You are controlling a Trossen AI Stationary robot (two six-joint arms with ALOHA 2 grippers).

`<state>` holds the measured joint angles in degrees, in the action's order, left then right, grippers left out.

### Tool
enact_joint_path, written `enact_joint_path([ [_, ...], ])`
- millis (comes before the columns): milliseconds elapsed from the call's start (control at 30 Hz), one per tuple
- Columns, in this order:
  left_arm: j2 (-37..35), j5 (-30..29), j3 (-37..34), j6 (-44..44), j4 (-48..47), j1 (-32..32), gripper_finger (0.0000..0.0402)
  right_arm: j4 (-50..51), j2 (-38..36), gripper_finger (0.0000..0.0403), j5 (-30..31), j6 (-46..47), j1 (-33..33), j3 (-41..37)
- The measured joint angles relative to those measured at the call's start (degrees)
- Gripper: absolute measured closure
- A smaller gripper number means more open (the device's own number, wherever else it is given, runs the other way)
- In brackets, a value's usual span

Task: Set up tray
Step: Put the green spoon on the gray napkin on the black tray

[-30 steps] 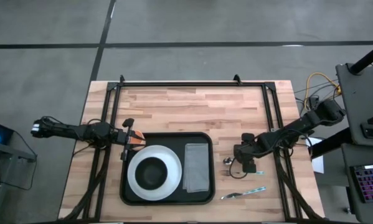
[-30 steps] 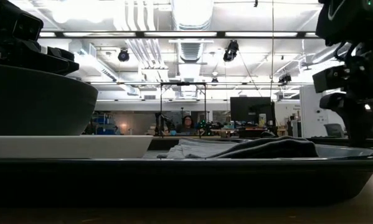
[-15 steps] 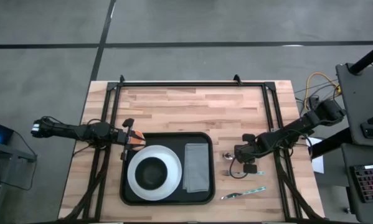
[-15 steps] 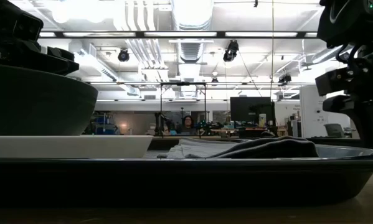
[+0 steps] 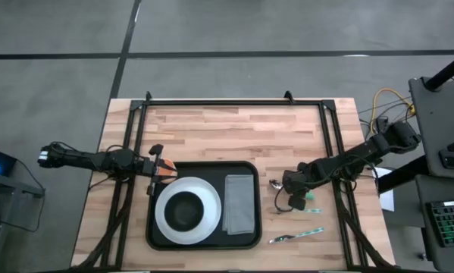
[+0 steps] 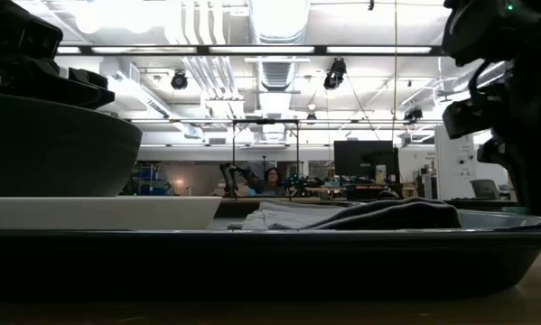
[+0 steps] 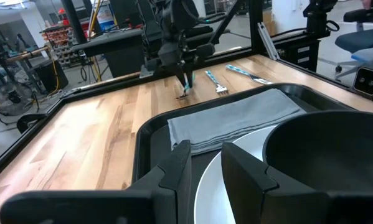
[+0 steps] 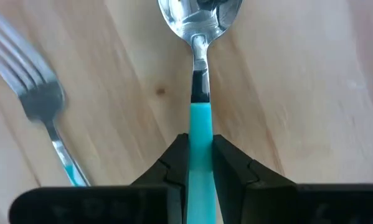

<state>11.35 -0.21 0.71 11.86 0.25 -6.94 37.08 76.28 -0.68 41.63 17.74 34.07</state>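
Gripping spoon (image 8: 200, 74) (teal-handled), right gripper (image 8: 199, 163) beside tray (image 5: 248, 168).

Two slim dark jointed arms; left arm (image 5: 90, 160) orange patch near wrist; black fingers (image 8: 174, 163).

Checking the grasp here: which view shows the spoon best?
The right wrist view: the spoon fills it, teal handle clamped between the right gripper fingers, bowl against the wood. The left wrist view shows it small, hanging under that gripper. The high view shows its bowl and a bit of its handle. The low view doesn't show it.
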Motion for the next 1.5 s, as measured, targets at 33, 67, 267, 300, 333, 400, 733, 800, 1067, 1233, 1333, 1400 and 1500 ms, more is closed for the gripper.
enact_joint_path([
  [33,-0.02,0.0,0.02,-0.01,0.0,0.02,0.033,-0.06,0.01,0.0366,0.08,1.1,-0.28,0.23],
  [67,-0.01,0.0,0.0,0.0,0.0,0.02,0.033,-0.11,0.0,0.0366,0.12,2.06,-0.45,0.4],
  [267,-0.02,0.02,0.02,0.0,0.0,0.0,0.033,0.02,0.01,0.0367,0.08,5.36,-0.55,1.15],
  [300,-0.01,0.01,0.02,-0.01,0.01,0.01,0.033,0.03,0.01,0.0367,0.09,5.99,-0.55,1.18],
  [333,-0.01,0.01,0.01,-0.01,0.01,0.02,0.033,0.04,0.01,0.0367,0.1,6.58,-0.55,1.22],
  [400,0.0,0.0,0.01,-0.01,0.0,0.02,0.033,-0.02,0.01,0.0367,0.09,8.04,-0.51,1.31],
  [733,-0.02,0.01,0.02,0.0,0.01,0.02,0.033,-0.08,0.01,0.0367,-0.73,19.65,-0.51,3.57],
  [800,-0.01,0.0,0.02,-0.02,0.0,0.0,0.033,-0.04,0.01,0.0367,0.1,21.26,-0.39,5.3],
  [1067,-0.02,0.02,0.01,0.0,0.02,0.01,0.033,1.98,3.06,0.0367,6.66,29.71,2.55,13.73],
  [1233,0.15,0.0,0.0,0.0,0.12,0.01,0.0331,7.73,9.76,0.0367,6.75,35.37,4.31,22.12],
  [1333,0.35,0.02,0.0,0.0,0.12,0.02,0.033,11.02,14.58,0.0367,6.87,38.09,5.05,28.49],
  [1400,0.33,0.0,0.0,-0.02,0.15,0.02,0.0331,13.35,17.87,0.0367,7.12,40.52,5.49,32.94],
  [1500,0.29,0.0,0.0,-0.01,0.21,0.02,0.033,17.27,22.73,0.0367,7.12,43.73,6.03,39.2],
])
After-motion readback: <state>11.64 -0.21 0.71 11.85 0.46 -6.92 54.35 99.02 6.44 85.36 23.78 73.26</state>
